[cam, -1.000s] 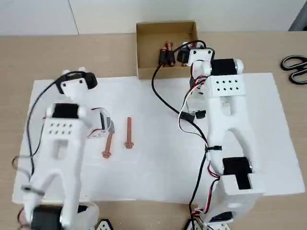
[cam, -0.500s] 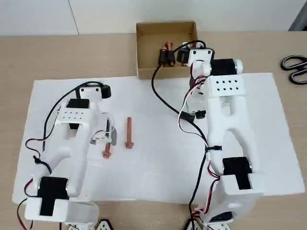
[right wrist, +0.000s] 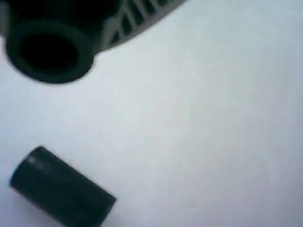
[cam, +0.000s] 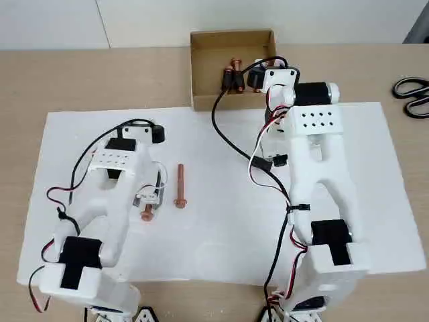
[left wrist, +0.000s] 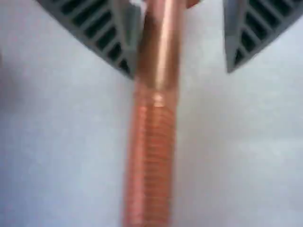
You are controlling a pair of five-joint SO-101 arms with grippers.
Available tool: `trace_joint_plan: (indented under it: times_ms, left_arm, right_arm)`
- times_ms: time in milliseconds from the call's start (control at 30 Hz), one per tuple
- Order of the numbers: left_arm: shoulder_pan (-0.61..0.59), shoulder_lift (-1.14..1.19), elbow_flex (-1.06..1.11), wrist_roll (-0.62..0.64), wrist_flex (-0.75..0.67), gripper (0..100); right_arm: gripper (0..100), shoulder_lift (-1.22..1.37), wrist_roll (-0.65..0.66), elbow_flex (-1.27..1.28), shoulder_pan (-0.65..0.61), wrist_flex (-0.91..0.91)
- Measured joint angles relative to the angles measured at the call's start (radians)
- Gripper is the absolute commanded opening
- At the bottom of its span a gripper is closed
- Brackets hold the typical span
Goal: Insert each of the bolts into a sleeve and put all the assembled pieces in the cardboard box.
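A copper bolt (left wrist: 154,118) lies on the white sheet between the spread grey fingers of my left gripper (left wrist: 180,73), against one finger and clear of the other. From above, that gripper (cam: 153,198) stands over the bolt (cam: 147,215) at the sheet's left. A second bolt (cam: 180,186) lies just to its right. My right gripper (right wrist: 71,28) holds a black sleeve (right wrist: 47,52), seen down its bore, beside a grey finger (right wrist: 137,19). Another black sleeve (right wrist: 61,191) lies on the sheet below it. The cardboard box (cam: 201,67) holds assembled pieces (cam: 234,78).
The right arm (cam: 312,134) stretches up the sheet to just short of the box, its cables (cam: 231,141) looping over the middle. Scissors (cam: 412,97) lie on the table at the far right. The white sheet (cam: 221,228) covers most of the work area.
My left arm has swung right and come down so that its fingers straddle the left bolt. The right arm and both bolts have kept still.
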Motion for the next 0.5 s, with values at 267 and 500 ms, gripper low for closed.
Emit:
trace_joint_plan:
  times_ms: [267, 500]
  left_arm:
    - [0.057, 0.002, -0.002, 0.0, -0.015, 1]
    - [0.006, 0.003, -0.14, -0.1, 0.041, 1]
  right_arm:
    - [0.4, 0.0, 0.0, 0.0, 0.0, 0.0]
    - [0.4, 0.0, 0.0, 0.0, 0.0, 0.0]
